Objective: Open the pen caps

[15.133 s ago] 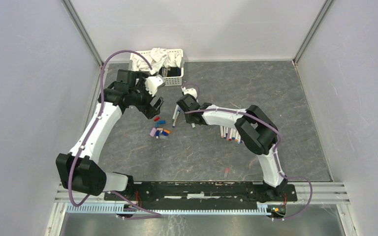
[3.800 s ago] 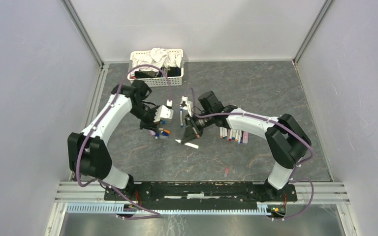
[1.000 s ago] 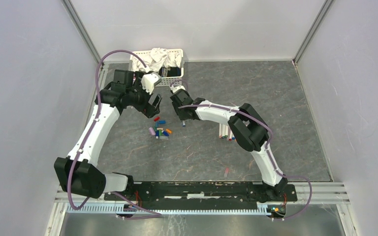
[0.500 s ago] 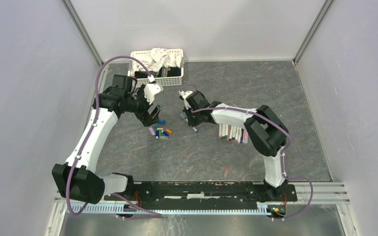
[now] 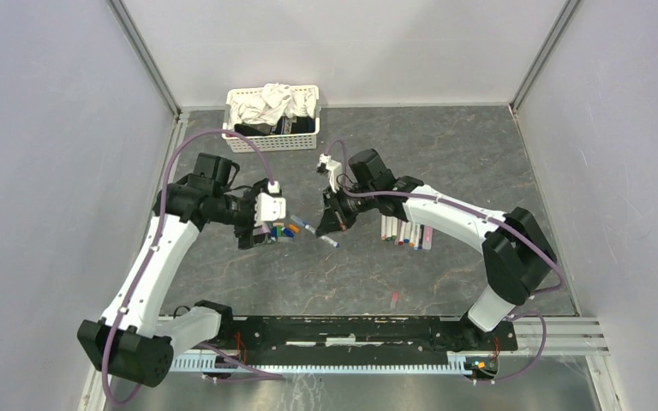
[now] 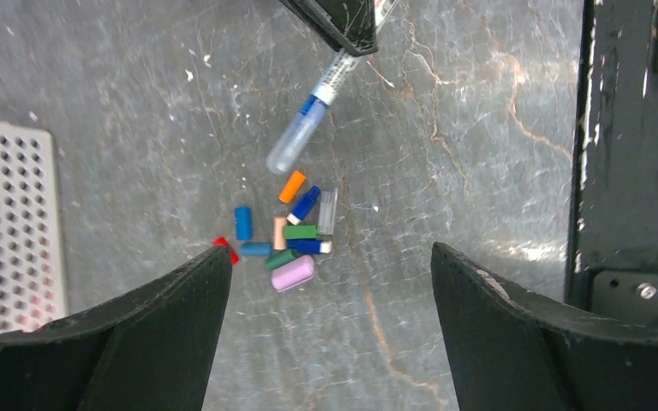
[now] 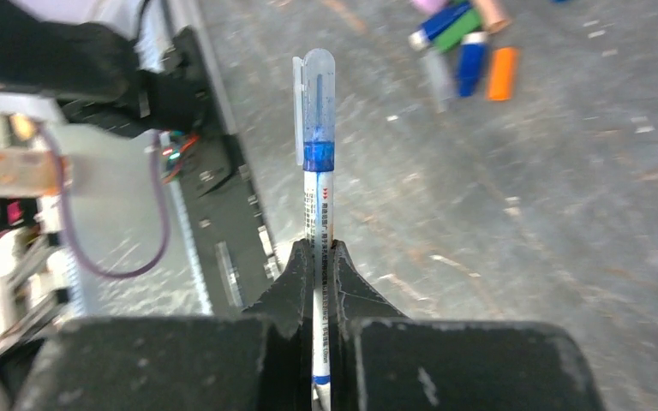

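The right tool (image 7: 317,248) pinches a white pen (image 7: 318,205) by its barrel. The pen's clear-and-blue cap (image 7: 318,94) is on and lies just beyond the left tool (image 6: 330,255), which is spread wide above the loose caps (image 6: 290,244) on the worktop (image 6: 463,128).

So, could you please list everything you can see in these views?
Loose short plastic pen caps: about eleven, mixed colours, heaped mid-table.
Thin marker pens: several, white barrels, rowed right of centre.
Capped pen: one, white with clear-and-blue cap, held aloft.
Perforated plastic basket: one, white, far edge, holding cloths.
Small pink piece: one, near front edge.
Marbled table: one, dark grey.
Left gripper: black, open above the caps.
Right gripper: black, shut on the capped pen.
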